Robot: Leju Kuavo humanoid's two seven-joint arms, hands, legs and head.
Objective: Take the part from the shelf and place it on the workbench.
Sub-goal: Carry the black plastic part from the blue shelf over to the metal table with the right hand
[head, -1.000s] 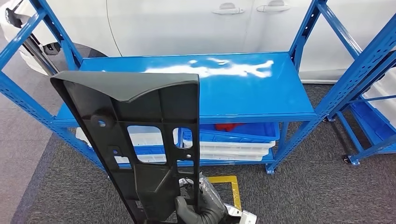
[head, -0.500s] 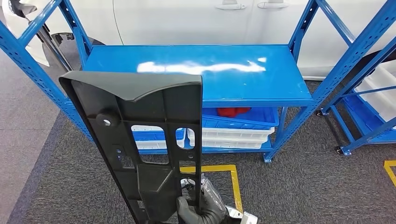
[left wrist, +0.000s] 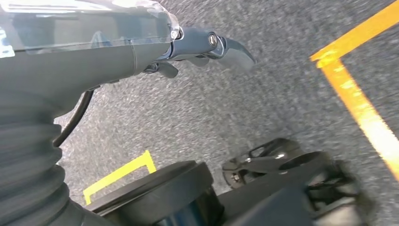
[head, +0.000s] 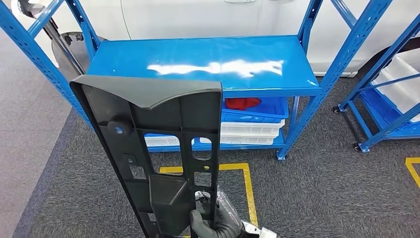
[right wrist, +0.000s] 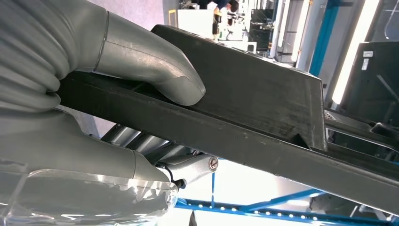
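Held the part upright in front of the body, above grey carpet: a long black plastic panel, matte, ribbed on the facing side, pierced by several rectangular cut-outs and a round boss near the upper left. Widened at the top under a smooth, curved lip; narrowed toward the lower end. Gripped low on its right edge by the right hand, dark-gloved fingers wrapped around the rim. Seen from the right wrist, pressed the thick grey thumb flat on the panel's face, darker fingers beneath, pinching the slab between them.

Hung the left hand over the carpet, holding nothing; fingers slightly curled and apart, as far as the blurred wrist view allowed.

Stood well behind the panel: a blue steel shelf, glossy painted top with white glare, perforated upright posts at the corners. Carried, on the lower level, stacked white trays and a blue bin with something red inside. Rose behind it, a white car body. Stood to the right, a second blue rack on small castors, with white trays.

Marked on the coarse carpet, a yellow taped rectangle just beside the panel's lower right. Lay open between panel and shelf front, a strip of carpet; broader open floor to the right, between the two racks.
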